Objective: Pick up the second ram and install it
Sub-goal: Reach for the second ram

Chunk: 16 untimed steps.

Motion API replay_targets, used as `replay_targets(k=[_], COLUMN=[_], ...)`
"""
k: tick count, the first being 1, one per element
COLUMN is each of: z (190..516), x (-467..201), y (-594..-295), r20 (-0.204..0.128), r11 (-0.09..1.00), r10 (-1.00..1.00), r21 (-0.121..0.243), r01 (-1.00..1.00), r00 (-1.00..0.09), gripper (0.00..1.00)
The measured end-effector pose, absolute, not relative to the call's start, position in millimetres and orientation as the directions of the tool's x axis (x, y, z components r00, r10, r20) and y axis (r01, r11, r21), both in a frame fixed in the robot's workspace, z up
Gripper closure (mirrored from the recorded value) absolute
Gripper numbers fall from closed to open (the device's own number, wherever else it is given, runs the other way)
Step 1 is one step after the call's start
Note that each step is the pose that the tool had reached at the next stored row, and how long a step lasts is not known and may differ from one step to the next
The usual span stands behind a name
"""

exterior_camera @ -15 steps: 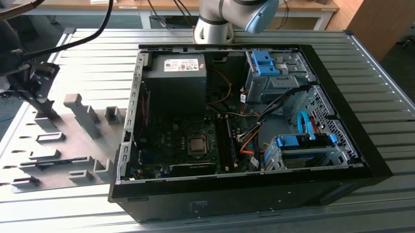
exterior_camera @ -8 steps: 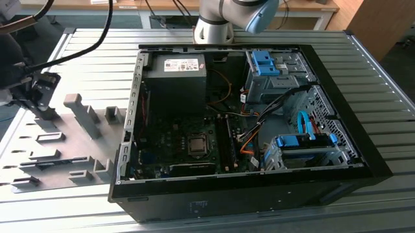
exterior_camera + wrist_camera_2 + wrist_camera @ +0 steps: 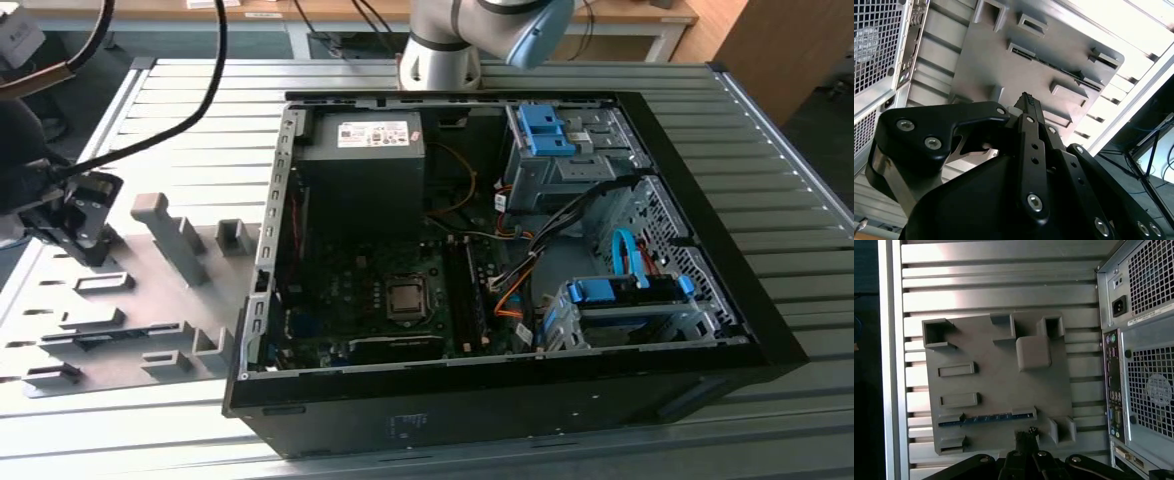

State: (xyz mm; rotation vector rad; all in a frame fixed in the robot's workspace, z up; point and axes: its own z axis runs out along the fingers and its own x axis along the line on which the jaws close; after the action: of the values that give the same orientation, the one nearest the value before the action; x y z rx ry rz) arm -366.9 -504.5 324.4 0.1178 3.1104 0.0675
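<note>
In the exterior view the pincer (image 3: pixel 83 238) hangs over the grey tray (image 3: pixel 140 305). The second wrist view shows its tips closed, empty. In the first wrist view the second ram (image 3: pixel 986 418) sits in a tray slot; descending closed would likely strike its edge.

Closed above the second ram (image 3: pixel 986 418); raised blocks (image 3: pixel 1061 429) flank it; computer case (image 3: pixel 1139 390) nearby.

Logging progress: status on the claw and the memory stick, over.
Claw over grey holder plate, beside the computer case. Memory stick lying in its plate slot, not gripped. Nothing over it.
</note>
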Motion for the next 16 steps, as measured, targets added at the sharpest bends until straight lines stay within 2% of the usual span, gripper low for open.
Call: replay_targets(k=[16], z=[298.7], x=[-367.8], y=[-510.0], r20=[-0.026], r11=[0.996], r10=[0.076], r21=[0.044], r01=[0.075], r00=[-0.997], gripper=[0.89])
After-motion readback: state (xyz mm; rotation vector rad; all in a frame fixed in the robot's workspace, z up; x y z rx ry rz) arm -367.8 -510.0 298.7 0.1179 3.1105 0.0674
